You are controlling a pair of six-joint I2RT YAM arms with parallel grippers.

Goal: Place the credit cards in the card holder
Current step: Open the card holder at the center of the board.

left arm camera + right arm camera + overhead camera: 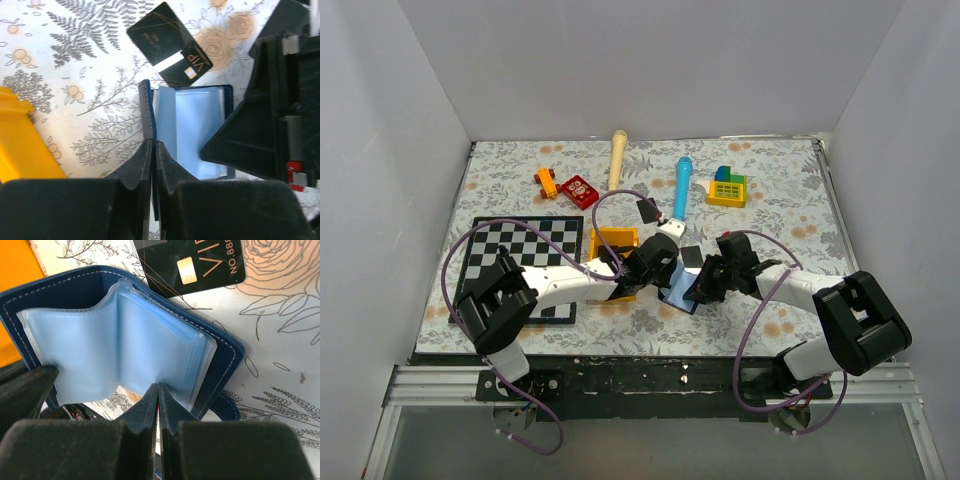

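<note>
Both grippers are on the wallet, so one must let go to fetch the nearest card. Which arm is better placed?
Probably the right. The left gripper pinches the cover of the wallet, holding it open. The right gripper only grips the clear pockets, and the card lies just past them.

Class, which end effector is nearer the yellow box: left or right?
Left. The left end effector sits just beside the yellow box, pinching the card holder; the right end effector grips the holder's far side.
</note>
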